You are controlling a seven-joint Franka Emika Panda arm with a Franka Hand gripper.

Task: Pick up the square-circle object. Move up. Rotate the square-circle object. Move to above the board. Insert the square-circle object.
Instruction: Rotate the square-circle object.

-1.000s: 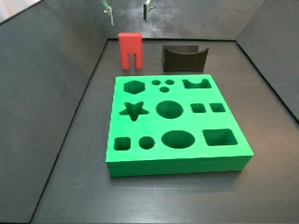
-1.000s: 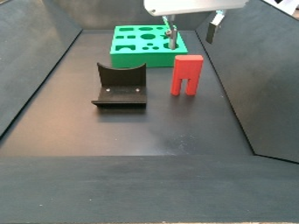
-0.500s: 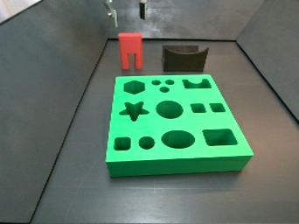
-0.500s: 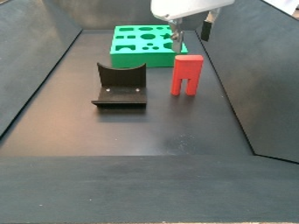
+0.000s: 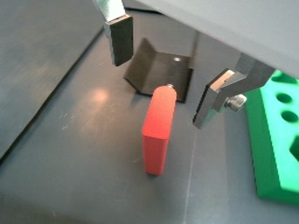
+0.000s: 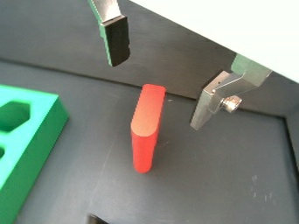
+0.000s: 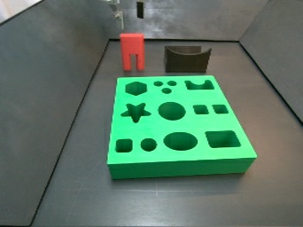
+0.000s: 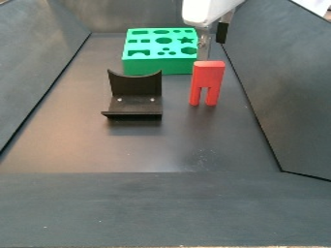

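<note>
**Lined up over the red peg, grab not started**

The two-finger gripper (image 5: 163,76) hangs above the small red plastic two-legged block (image 5: 159,129) with its silver plates spread wide and nothing between them. The block stands upright on the dark floor (image 8: 155,155), just beside the dark U-shaped block (image 8: 134,95), with the big bright green cut-out board (image 7: 178,124) nearby. I'd drop straight down, keep the block centred, and close evenly so it doesn't tip.

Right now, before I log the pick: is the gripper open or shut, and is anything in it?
Gripper: open, holding nothing; its fingers hang above the upright red object, apart from it.
</note>
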